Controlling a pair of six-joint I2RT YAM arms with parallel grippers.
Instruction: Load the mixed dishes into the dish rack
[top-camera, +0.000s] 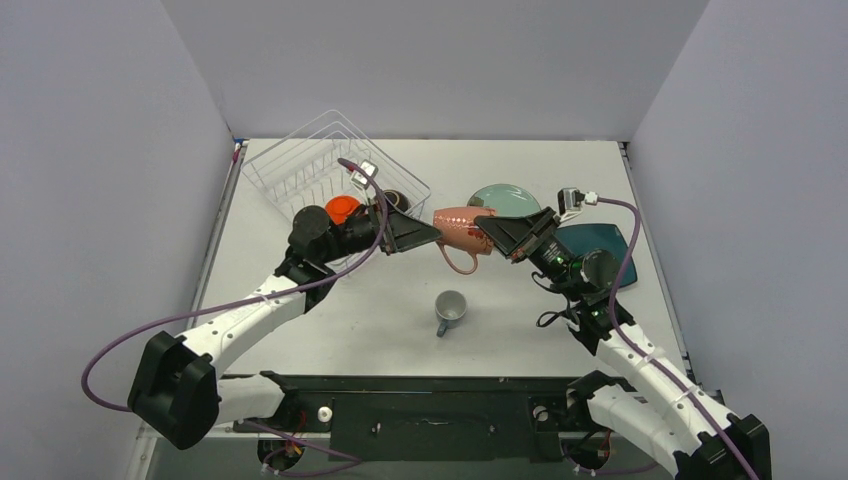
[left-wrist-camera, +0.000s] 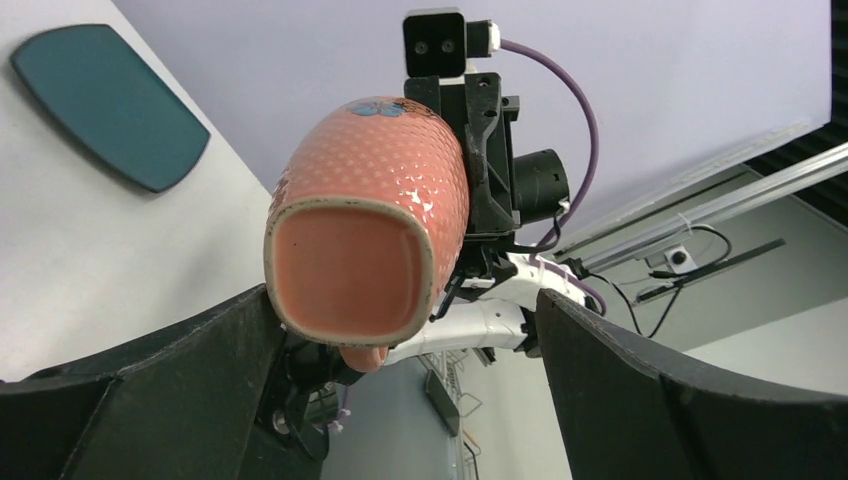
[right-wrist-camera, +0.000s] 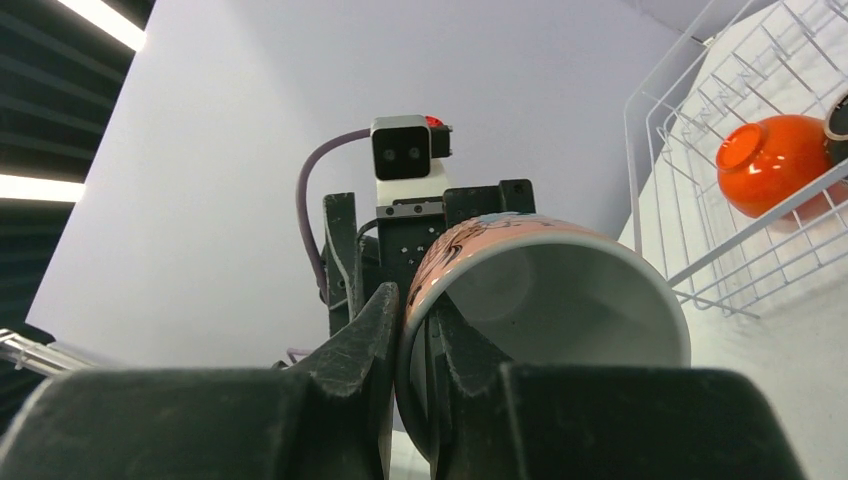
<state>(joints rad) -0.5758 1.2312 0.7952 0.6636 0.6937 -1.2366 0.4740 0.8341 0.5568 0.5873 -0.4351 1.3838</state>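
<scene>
The pink mug (top-camera: 463, 229) hangs on its side in the air above the table's middle, between both grippers. My right gripper (top-camera: 492, 232) is shut on its rim, one finger inside and one outside, as the right wrist view shows (right-wrist-camera: 412, 320). My left gripper (top-camera: 428, 233) is open, its wide-spread fingers (left-wrist-camera: 200, 370) on either side of the mug's base (left-wrist-camera: 355, 270). The orange-red bowl (top-camera: 342, 209) and the brown bowl (top-camera: 397, 199) sit in the white wire dish rack (top-camera: 300, 165). The grey-blue mug (top-camera: 449, 312) lies on the table.
The round pale-teal plate (top-camera: 505, 199) lies behind the held mug. The dark-teal plate (top-camera: 600, 245) lies under my right arm and also shows in the left wrist view (left-wrist-camera: 105, 105). The rack (right-wrist-camera: 700, 120) with the orange bowl (right-wrist-camera: 775, 160) shows in the right wrist view.
</scene>
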